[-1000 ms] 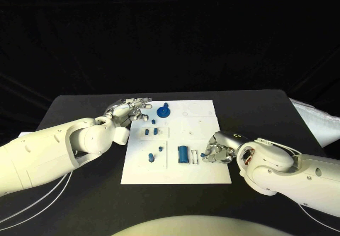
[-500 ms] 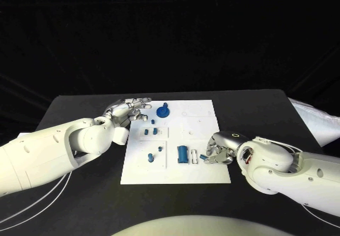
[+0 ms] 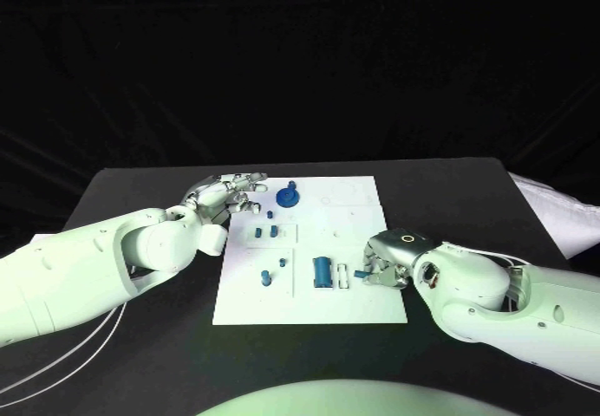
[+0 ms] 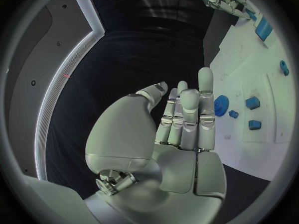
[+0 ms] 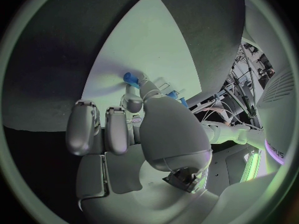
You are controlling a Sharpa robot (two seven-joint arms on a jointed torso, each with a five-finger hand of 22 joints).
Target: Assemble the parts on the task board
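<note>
Apparently a small blue part (image 5: 129, 77), stiff and light, is pinched end-on by the right hand (image 3: 385, 267) over the task board (image 3: 362, 303); the left hand (image 3: 232, 194) is held open.

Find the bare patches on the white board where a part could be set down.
Bare: the task board's near strip, below the blue cylinder; its far right corner. Crowded: the left column near the left hand, and beside the right hand.

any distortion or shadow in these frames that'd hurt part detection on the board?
Head view: dark backdrop, task board evenly lit, right hand covers parts at its right edge. Left wrist view: strong fisheye, board edge bends, left hand blocks the middle. Right wrist view: the fingers cast a soft shadow by a blue part.
</note>
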